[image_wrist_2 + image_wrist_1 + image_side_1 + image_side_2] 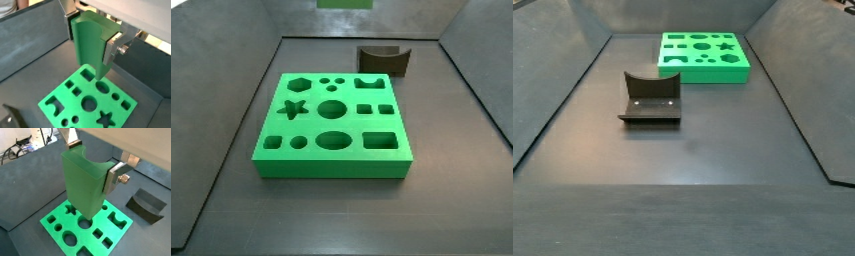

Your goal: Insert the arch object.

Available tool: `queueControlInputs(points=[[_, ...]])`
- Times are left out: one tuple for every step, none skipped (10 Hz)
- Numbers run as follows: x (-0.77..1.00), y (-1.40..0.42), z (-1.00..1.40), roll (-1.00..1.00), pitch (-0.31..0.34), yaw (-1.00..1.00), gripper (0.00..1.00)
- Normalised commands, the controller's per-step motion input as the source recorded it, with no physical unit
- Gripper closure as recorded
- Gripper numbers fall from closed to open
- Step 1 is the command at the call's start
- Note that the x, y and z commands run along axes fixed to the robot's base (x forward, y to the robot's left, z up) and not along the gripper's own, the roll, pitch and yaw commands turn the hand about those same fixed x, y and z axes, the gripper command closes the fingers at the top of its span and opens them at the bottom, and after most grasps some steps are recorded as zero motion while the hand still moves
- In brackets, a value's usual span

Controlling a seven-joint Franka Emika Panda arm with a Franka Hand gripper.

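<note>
My gripper is shut on the arch object, a tall green piece with a semicircular groove down one side. It shows in both wrist views, held upright between the silver fingers. It hangs above the green board with shaped holes. In a wrist view its lower end overlaps the round hole; how high it hangs I cannot tell. The board's arch-shaped hole is open, also in a side view. In one side view only a green patch at the frame edge shows; the fingers are out of view there.
The dark fixture stands on the grey floor apart from the board, also seen in a wrist view and a side view. Sloped grey walls enclose the floor.
</note>
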Motion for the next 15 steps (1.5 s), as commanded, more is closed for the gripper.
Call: queueControlInputs(points=[[0.42,0.61,-1.00,0.00,0.000,0.22,1.00],[0.46,0.63,-1.00,0.00,0.000,0.21,1.00],[0.50,0.66,-1.00,0.00,0.000,0.21,1.00],[0.51,0.66,-1.00,0.00,0.000,0.21,1.00],[0.38,0.64,-0.97,0.11,-0.023,0.23,1.00],[0.30,0.63,-0.91,0.15,-0.043,0.25,1.00],[0.35,0.48,-1.00,0.08,-0.014,0.16,1.00],[0.67,0.24,-1.00,0.11,0.000,-0.10,1.00],[0.40,0.01,-0.82,0.27,-0.050,-0.49,1.00],[0.17,0.00,-0.74,0.30,-0.060,-0.37,1.00],[0.00,-0.09,-0.61,0.23,-0.194,-0.11,1.00],[0.00,0.05,-0.11,-0.05,-0.100,0.00,1.00],[0.01,0.09,0.00,-0.07,0.044,0.00,1.00],[0.03,0.00,-0.22,0.19,0.000,0.09,1.00],[0.00,0.00,-0.28,0.23,0.000,0.00,1.00]])
